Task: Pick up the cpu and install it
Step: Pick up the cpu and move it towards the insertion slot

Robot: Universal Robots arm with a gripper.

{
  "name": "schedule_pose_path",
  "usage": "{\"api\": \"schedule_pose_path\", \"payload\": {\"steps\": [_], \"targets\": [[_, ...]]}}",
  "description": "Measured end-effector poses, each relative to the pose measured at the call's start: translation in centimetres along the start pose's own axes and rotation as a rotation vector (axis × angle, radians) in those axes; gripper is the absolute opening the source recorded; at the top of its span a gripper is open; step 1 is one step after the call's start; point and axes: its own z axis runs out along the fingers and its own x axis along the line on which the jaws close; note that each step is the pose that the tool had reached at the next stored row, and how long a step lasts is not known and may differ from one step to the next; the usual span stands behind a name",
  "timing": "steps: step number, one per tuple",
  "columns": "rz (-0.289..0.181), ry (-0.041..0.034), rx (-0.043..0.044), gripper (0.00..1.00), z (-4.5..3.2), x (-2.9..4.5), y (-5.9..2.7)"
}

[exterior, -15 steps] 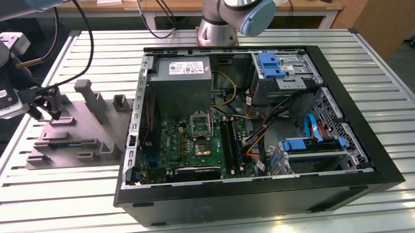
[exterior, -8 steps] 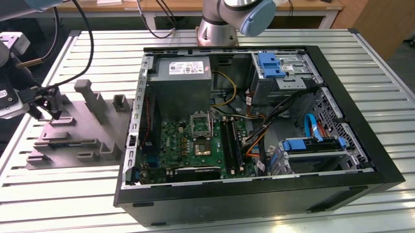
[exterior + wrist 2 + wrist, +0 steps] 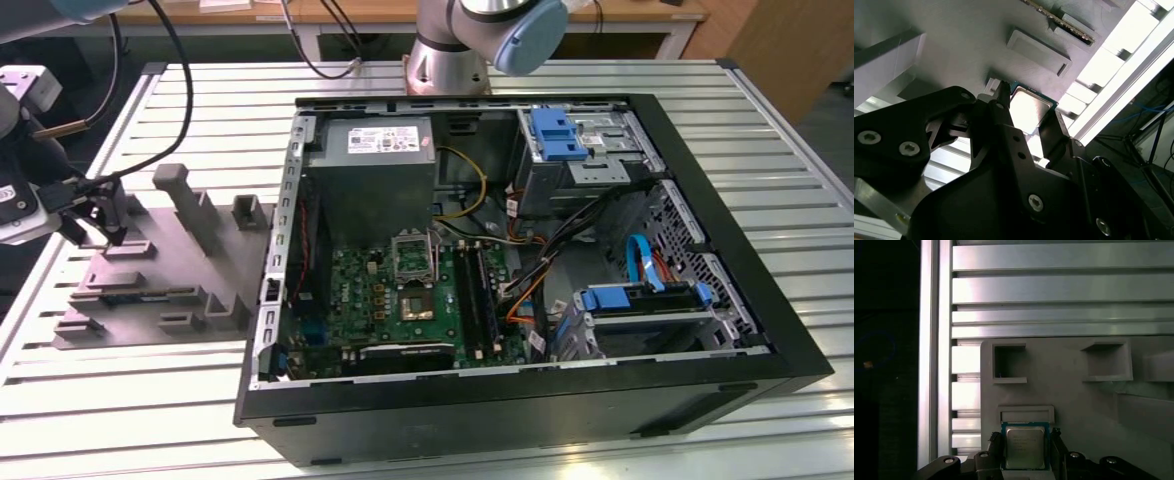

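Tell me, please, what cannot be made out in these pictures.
- The cpu, one edge, first wrist view: hidden behind the gripper.
- Whether the cpu rests on the grey tray, both wrist views: gripper blocks its edges.
- The socket, contacts, exterior view: too small.
- The arm, upper part, exterior view: cut by the top edge.

The arm (image 3: 447, 60) is a silvery-grey metal tube with a pale blue cap (image 3: 534, 35) on its joint, and black cables (image 3: 184, 85) trail along it. Its wrist housing (image 3: 27, 90) is white and grey. The gripper (image 3: 1026, 110) is matte black, built of angular linked plates, with 2 slim fingers (image 3: 1004, 120) and round silver screw heads (image 3: 1035, 202) set into them.
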Motion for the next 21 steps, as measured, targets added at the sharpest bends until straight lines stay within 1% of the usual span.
{"api": "schedule_pose_path", "payload": {"steps": [21], "targets": [[0.000,0.0008,-0.0200,0.48,0.00,0.00,0.00]]}}
